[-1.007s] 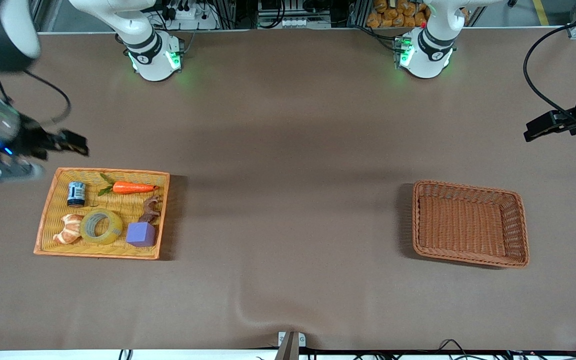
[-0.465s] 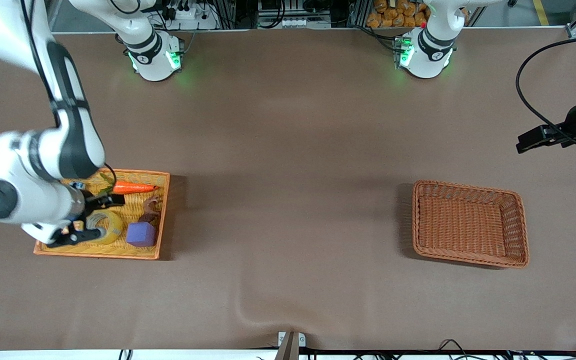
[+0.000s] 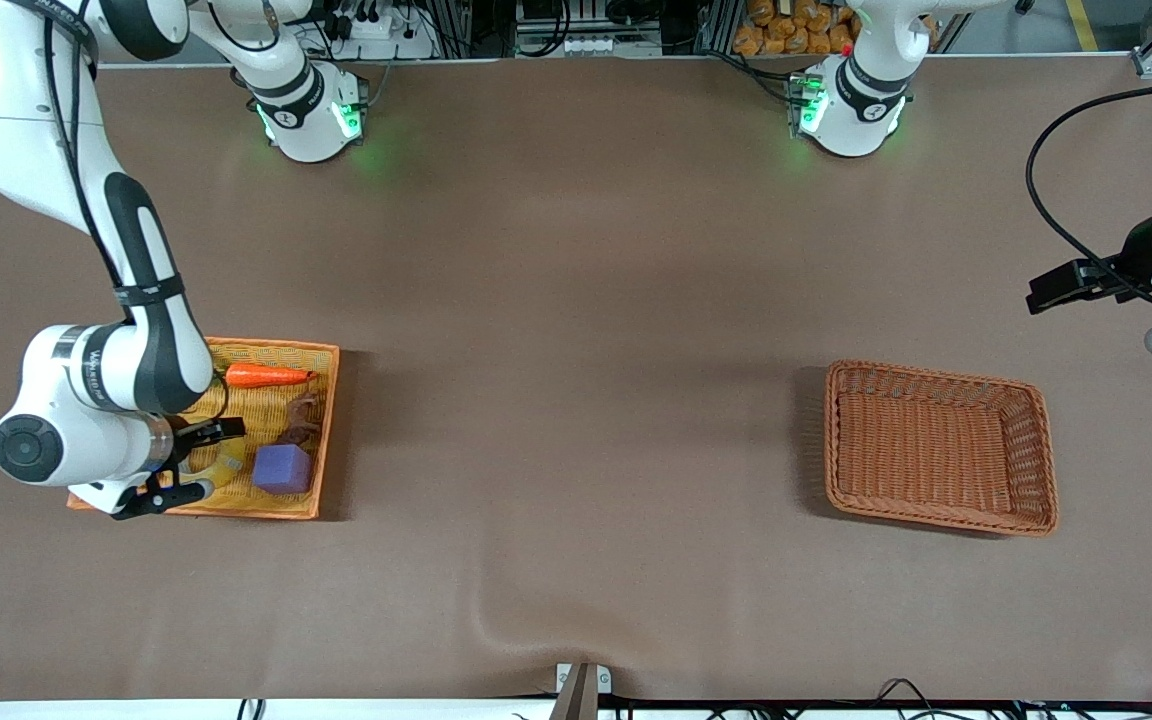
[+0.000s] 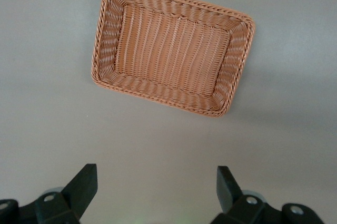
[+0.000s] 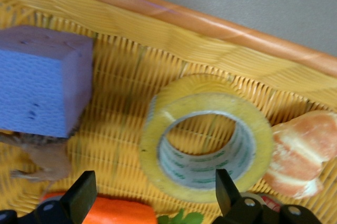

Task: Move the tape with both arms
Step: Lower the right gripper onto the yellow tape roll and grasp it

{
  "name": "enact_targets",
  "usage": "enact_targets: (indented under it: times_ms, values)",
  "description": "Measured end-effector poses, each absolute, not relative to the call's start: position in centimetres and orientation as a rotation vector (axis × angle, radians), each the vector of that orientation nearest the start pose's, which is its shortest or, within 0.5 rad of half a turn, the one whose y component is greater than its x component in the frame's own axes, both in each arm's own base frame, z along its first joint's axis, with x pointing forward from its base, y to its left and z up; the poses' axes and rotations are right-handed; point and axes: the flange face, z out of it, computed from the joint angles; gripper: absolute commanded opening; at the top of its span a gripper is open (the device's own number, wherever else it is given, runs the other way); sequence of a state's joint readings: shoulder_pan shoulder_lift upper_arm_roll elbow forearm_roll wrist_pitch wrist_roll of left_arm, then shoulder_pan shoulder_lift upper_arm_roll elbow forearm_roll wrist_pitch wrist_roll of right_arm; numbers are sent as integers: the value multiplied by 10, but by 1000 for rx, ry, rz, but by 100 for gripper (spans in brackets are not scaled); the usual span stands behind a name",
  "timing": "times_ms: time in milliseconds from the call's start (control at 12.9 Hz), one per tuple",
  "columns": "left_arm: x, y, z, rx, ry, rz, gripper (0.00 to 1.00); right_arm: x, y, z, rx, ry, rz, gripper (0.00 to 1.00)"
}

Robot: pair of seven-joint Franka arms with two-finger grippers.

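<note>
The tape [image 5: 208,137], a translucent yellowish roll, lies flat in the yellow woven tray [image 3: 328,420] at the right arm's end of the table. In the front view only a sliver of the tape [image 3: 229,463] shows under the right arm's hand. My right gripper [image 3: 191,462] hangs open just over the tape, and its jaws [image 5: 152,190] stand wide with nothing between them. My left gripper [image 3: 1071,285] waits open and empty in the air at the left arm's end of the table, and its wrist view [image 4: 157,184] shows bare table between its jaws.
In the tray a purple block [image 3: 282,468], a brown toy horse [image 3: 301,418], an orange carrot [image 3: 266,376] and a croissant [image 5: 303,153] surround the tape. A brown wicker basket [image 3: 939,445] stands empty at the left arm's end.
The right arm has swung in from off the table's end and come down over the tray, covering the tape, croissant and can. The left gripper has drifted slightly toward the table.
</note>
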State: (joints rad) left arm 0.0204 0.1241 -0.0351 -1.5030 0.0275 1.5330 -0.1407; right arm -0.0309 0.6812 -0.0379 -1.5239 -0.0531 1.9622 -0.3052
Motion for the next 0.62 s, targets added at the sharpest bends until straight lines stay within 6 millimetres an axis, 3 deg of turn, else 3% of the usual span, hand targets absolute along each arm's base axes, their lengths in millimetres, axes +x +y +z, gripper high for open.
enact_targets:
  times_ms: [310,387,465,620]
  values:
    - [591,-9,574,-3102,-182,155,100,675,-46,215,-3066,-539,450,100]
    - [592,-15,574,-3103,-166,150,100,672,-45,207,-3050,-573,469,47]
    - [592,-21,574,-3104,-150,146,100,670,-46,200,-3039,-589,488,1]
    - [592,-26,575,-3104,-138,142,100,667,-50,191,-3012,-647,509,0]
